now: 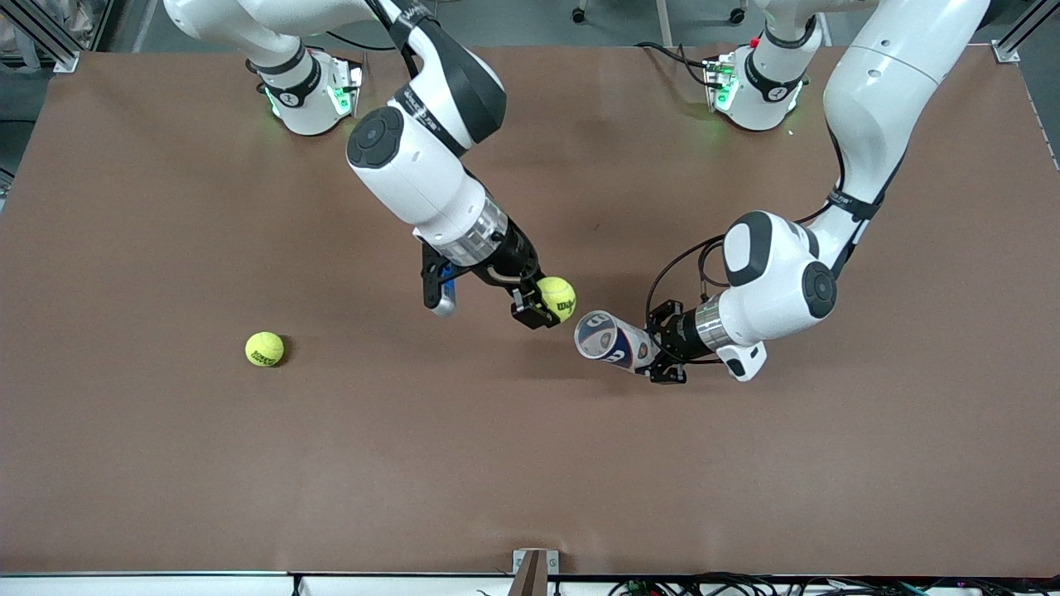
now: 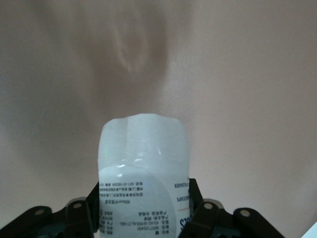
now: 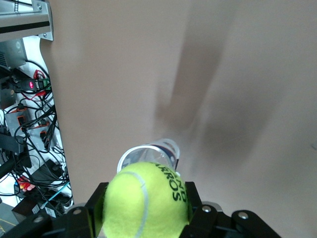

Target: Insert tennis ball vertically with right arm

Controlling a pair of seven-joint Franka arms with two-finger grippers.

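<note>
My right gripper is shut on a yellow tennis ball, held in the air over the middle of the brown table. In the right wrist view the tennis ball fills the space between the black fingers. Just past it shows the open mouth of a clear plastic ball tube. My left gripper is shut on that tube, holding it tilted with its mouth toward the ball. The tube's printed wall sits between the left gripper's fingers.
A second yellow tennis ball lies on the table toward the right arm's end. A small bracket sits at the table's near edge. Cables and electronics hang off the table edge in the right wrist view.
</note>
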